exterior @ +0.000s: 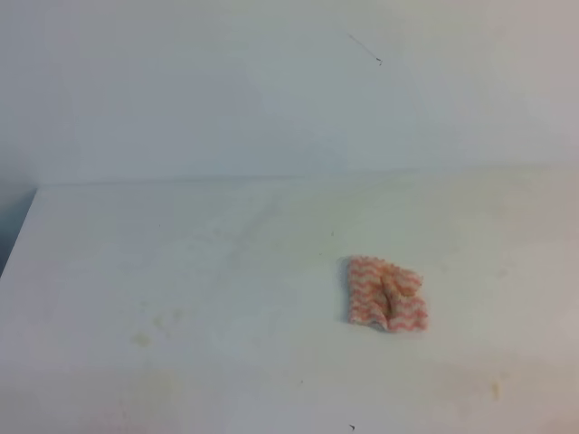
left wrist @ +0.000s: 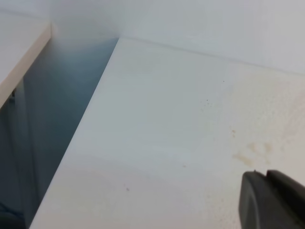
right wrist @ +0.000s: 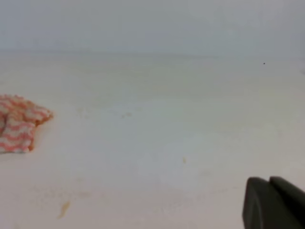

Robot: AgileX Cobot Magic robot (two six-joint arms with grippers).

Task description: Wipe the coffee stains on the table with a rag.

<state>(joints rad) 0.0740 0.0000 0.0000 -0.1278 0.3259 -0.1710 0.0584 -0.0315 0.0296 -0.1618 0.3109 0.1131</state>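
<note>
The rag, pink-red and white zigzag, lies crumpled on the white table right of centre, with nothing gripping it. It also shows at the left edge of the right wrist view as the rag. No glossy amber blot shows in any view; the coffee stains are hidden or out of view. Neither arm appears in the high view. The left gripper shows only as two dark fingertips pressed together, shut and empty, low over the table. The right gripper looks the same, shut and empty, well to the right of the rag.
Faint yellowish smudges mark the table's front left, and a small amber fleck lies front right. The table's left edge drops into a dark gap beside another white surface. A pale wall rises behind the back edge.
</note>
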